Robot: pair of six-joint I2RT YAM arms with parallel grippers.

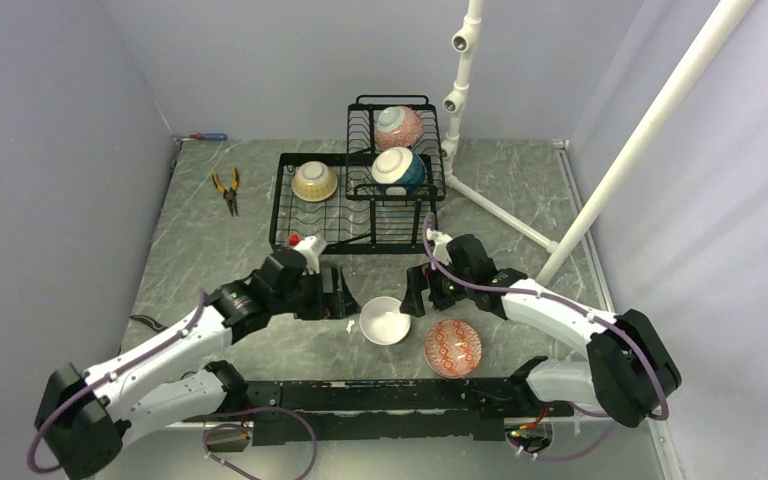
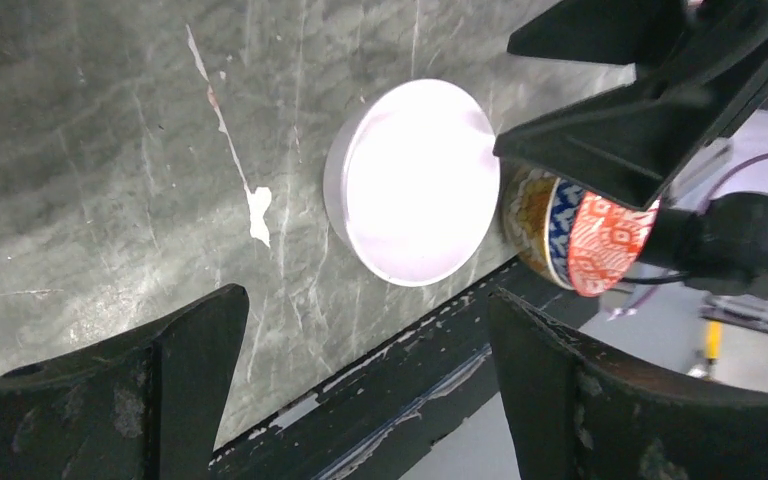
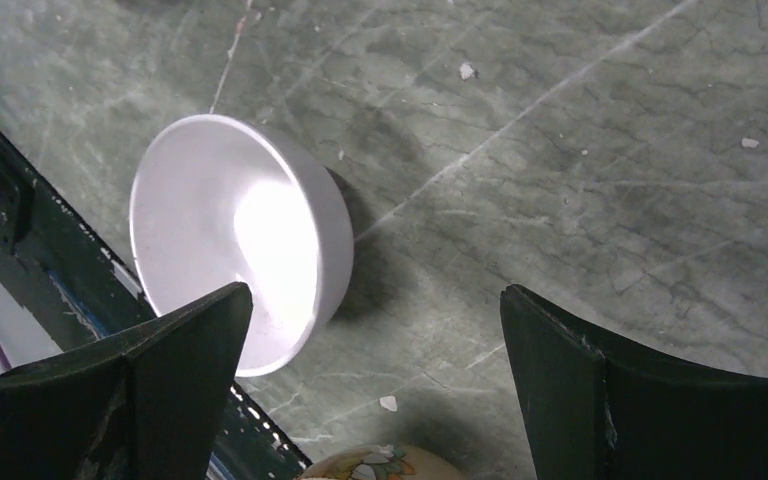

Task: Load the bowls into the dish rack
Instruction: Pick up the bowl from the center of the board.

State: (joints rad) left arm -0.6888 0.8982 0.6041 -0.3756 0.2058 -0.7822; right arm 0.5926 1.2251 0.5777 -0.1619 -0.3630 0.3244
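- Looking at a plain white bowl [image 1: 383, 322] upright on the grey marble table [image 1: 190, 250], sat between both grippers and touching neither.
- Got the left gripper [image 1: 347, 300] just to its left, spread wide and holding nothing. Same deal from the wrist cam: only bare table between the fingers [image 2: 190, 390].
- Got the right gripper [image 1: 416, 290] just to its right, also gaping open and empty.
- Spotting a red-patterned bowl [image 1: 452, 347] right beside the white one, close to the front edge. Can't tell how it's tilted.
- Counting three already in the dish rack [image 1: 330, 225]: a cream bowl [image 1: 315, 181] on the low slotted base, plus a pink bowl [image 1: 398, 127] and a teal-and-white bowl [image 1: 398, 171] up in the raised basket.
- Also seeing orange-handled pliers [image 1: 227, 188] left of the rack and a white pipe stand [image 1: 460, 70] at the back right.
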